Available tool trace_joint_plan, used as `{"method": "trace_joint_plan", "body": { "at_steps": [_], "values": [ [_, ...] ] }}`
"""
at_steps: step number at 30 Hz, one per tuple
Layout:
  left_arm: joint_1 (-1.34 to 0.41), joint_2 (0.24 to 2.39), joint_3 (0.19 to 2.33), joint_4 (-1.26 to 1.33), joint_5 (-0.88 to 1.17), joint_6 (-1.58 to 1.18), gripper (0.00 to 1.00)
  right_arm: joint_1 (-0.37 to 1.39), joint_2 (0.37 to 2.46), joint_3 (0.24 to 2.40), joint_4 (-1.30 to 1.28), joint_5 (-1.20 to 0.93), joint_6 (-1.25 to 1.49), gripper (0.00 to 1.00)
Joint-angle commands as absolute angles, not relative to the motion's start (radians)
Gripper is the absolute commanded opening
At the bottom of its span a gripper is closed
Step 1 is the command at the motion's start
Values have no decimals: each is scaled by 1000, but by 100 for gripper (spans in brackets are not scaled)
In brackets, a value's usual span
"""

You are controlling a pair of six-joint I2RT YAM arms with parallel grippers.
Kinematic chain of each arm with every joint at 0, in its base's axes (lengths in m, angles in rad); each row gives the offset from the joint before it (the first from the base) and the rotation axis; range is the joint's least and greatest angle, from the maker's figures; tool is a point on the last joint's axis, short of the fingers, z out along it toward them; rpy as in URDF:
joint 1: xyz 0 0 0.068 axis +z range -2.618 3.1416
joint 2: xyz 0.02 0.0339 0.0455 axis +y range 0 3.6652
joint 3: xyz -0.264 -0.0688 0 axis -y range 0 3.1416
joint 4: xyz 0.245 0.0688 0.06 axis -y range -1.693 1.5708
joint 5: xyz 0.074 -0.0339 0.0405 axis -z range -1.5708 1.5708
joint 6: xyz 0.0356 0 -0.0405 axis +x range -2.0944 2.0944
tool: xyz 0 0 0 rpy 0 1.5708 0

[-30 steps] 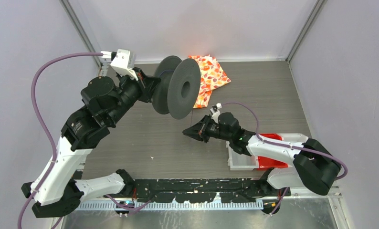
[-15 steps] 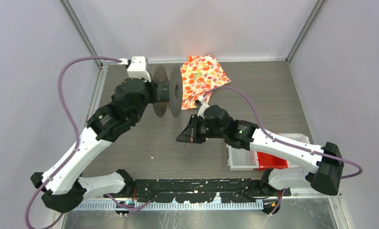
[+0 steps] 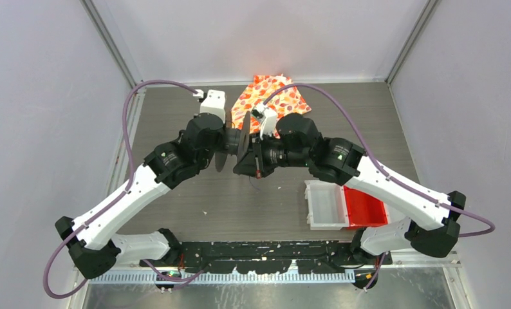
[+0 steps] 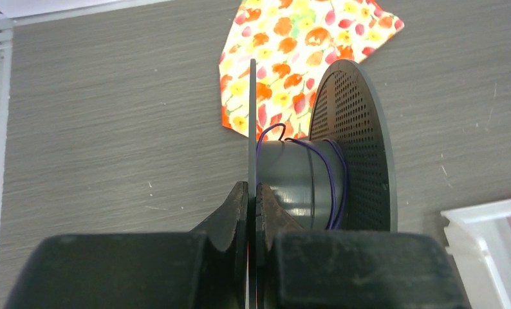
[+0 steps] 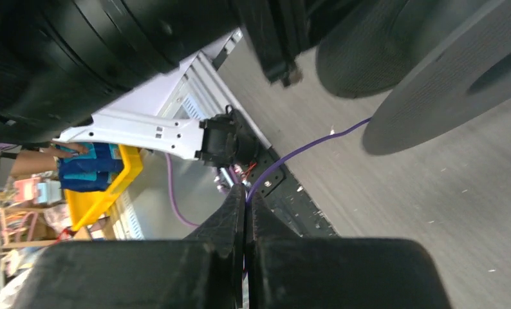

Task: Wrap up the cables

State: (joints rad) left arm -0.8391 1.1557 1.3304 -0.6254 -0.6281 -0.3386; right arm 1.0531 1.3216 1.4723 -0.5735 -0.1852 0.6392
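A dark grey spool (image 3: pixel 239 143) hangs above the middle of the table. My left gripper (image 3: pixel 225 139) is shut on its thin near flange (image 4: pixel 252 129). In the left wrist view (image 4: pixel 253 188) the jaws pinch that flange edge-on. A few turns of thin dark purple cable (image 4: pixel 333 187) lie on the hub. My right gripper (image 3: pixel 248 166) sits right against the spool and is shut on the cable. In the right wrist view (image 5: pixel 245 190) the strand (image 5: pixel 304 151) runs in a slack curve from the jaws to the spool's flange (image 5: pixel 446 84).
A floral orange cloth (image 3: pixel 285 96) lies at the back of the table, behind the spool. A white bin (image 3: pixel 324 205) and a red bin (image 3: pixel 365 207) stand at the front right. The two arms meet closely at the centre.
My left arm has lowered the spool and turned it edge-on. My right arm has moved up and left with the cable, close to the spool.
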Motion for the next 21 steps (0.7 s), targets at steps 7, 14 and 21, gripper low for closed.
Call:
{"method": "trace_joint_plan", "body": {
  "at_steps": [7, 14, 21],
  "values": [
    [-841, 1040, 1286, -622, -283, -178, 0, 934, 1283, 1573, -680, -182, 364, 1],
    [-841, 1027, 1317, -730, 18, -71, 0, 933, 1205, 1519, -682, -126, 120, 1],
    [-841, 1049, 1378, -838, 181, -10, 0, 931, 1073, 1336, -582, -47, -132, 1]
  ]
}}
